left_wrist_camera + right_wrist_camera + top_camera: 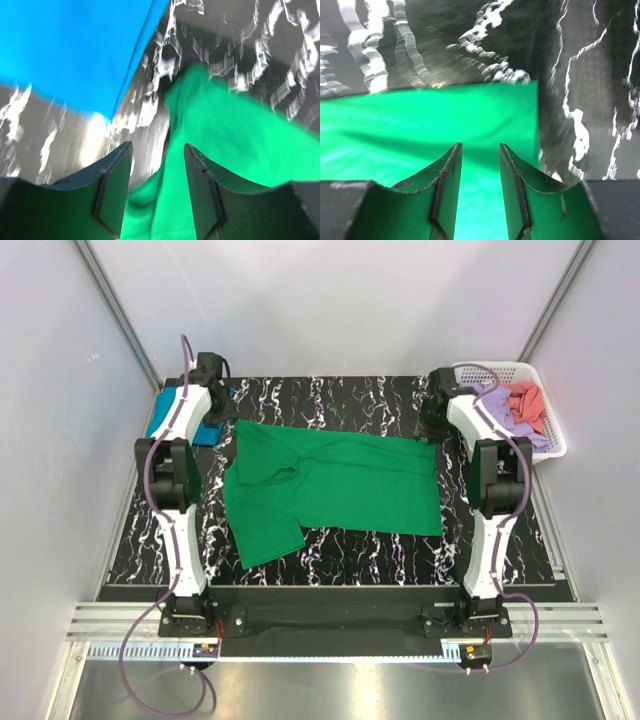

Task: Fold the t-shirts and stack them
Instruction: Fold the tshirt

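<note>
Basket [552, 436] with coral shirt [525, 400], top view only

Green tee [335, 485] flat, spanning L gripper [157, 147] to R gripper [480, 146]. Teal tee [165, 412] folded, left of L gripper. Lilac tee [497, 408], coral tee [527, 400] bunched, right of R gripper.

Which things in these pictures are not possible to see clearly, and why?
- Top view: the left arm covers most of the blue shirt.
- Top view: the right arm hides part of the basket; how many shirts lie inside is unclear.
- Wrist views: motion blur; whether the fingers touch the green shirt cannot be told.
</note>
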You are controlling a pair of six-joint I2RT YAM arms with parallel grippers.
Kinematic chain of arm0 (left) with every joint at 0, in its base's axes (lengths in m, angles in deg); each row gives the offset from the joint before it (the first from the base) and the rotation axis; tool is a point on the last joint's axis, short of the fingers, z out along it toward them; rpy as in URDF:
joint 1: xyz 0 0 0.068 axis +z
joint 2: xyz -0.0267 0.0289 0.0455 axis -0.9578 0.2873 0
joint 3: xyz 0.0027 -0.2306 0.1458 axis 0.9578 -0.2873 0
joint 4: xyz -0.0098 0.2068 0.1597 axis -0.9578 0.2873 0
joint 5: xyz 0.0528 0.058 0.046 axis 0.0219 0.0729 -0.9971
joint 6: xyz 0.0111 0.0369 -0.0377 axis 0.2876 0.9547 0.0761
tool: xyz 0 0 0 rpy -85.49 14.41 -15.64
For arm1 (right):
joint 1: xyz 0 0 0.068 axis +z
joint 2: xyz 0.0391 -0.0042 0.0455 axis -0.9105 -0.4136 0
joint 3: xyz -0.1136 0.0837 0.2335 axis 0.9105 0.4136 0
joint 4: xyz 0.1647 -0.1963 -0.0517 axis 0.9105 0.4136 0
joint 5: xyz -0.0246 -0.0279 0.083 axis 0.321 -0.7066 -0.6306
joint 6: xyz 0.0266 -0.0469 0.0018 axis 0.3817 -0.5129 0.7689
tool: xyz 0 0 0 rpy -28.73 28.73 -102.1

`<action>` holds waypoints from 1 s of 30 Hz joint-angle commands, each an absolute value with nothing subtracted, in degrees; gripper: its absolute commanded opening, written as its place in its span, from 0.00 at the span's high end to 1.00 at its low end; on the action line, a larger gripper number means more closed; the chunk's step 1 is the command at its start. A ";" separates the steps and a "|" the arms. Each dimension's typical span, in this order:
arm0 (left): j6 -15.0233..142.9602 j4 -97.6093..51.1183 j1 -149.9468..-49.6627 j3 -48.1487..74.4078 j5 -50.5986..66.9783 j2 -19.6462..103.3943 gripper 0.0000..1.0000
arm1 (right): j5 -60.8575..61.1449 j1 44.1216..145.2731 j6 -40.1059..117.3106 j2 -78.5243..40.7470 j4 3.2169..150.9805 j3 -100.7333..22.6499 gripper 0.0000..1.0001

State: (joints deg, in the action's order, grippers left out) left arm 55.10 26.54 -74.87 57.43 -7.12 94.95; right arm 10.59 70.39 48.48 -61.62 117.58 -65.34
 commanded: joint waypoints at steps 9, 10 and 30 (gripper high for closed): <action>50.24 20.69 -78.40 20.26 -0.42 64.91 0.50 | 6.64 70.14 54.99 -44.86 118.52 -49.11 0.57; 49.89 20.78 -78.40 17.71 0.97 64.38 0.51 | 6.90 70.23 54.82 -44.60 118.34 -48.06 0.57; 46.28 8.74 -78.67 5.74 5.91 64.99 0.50 | 16.13 70.05 60.88 -49.60 116.67 -45.85 0.61</action>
